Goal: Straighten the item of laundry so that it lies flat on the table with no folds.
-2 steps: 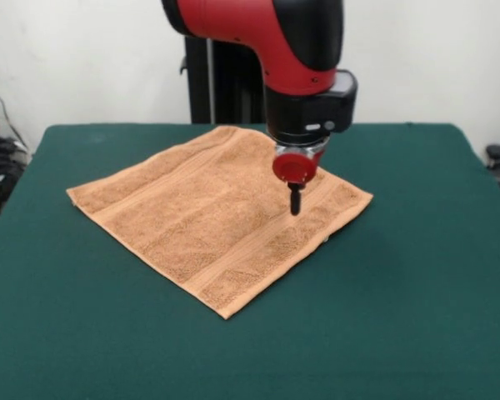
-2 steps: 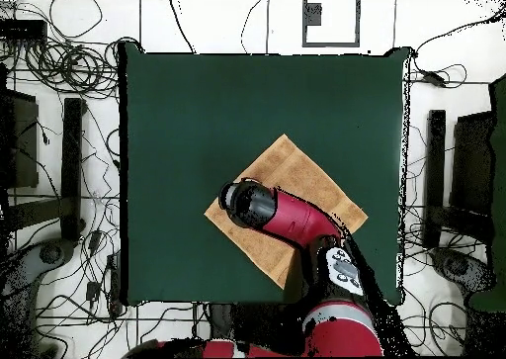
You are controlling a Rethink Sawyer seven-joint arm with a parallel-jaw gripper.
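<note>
The orange-tan towel [image 1: 217, 218] lies spread on the green table [image 1: 417, 292], turned like a diamond with 1 corner pointing at the near edge in the front view. All 4 corners show there and the surface looks flat, with the woven bands running straight along 2 opposite hems. A faint ripple near the right corner may be a slight lift of the hem, though it is hard to tell.

The gripper [image 1: 295, 203] hangs over the towel's right part, its dark tip reading as a single narrow stub, so the fingers seem pressed together with nothing between them. Whether the tip touches the cloth or hovers just above it cannot be told.

In the overhead view the red arm [image 2: 287, 217] crosses the towel [image 2: 296, 172] and hides its middle and lower part; the gripper itself is covered by the arm's wrist there. The table [image 2: 198, 108] is bare round the towel.
</note>
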